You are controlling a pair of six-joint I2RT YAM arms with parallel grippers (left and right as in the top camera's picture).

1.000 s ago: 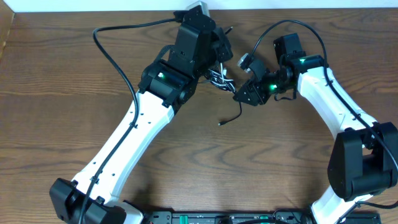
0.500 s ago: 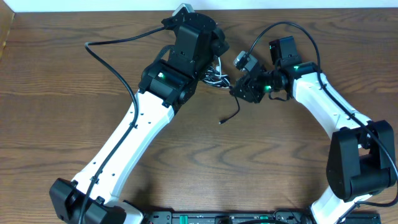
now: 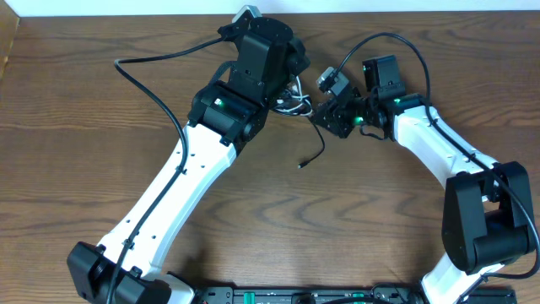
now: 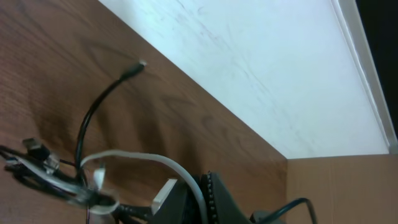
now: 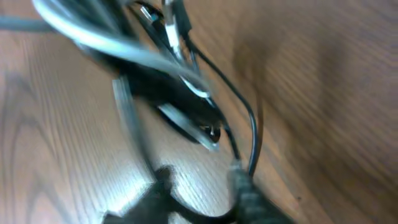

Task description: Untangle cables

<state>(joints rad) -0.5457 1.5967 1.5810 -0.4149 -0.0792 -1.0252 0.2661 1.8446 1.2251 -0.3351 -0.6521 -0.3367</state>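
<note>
Stretching under tangled cables [image 3: 294, 103], brown wood-grain table [image 3: 101, 110] beside white wall [image 4: 249, 62] (left gripper [image 4: 196, 200] closed, right gripper [image 3: 321, 118] unclear).

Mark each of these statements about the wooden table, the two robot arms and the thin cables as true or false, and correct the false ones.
1. The tabletop is brown wood. True.
2. The thin black and white cables lie straight and well apart. False: they are bunched together in one tangle.
3. One loose black cable end trails out of the tangle toward the table's near side. True.
4. The white right arm is folded away from the cables. False: it stretches right up to the tangle.
</note>
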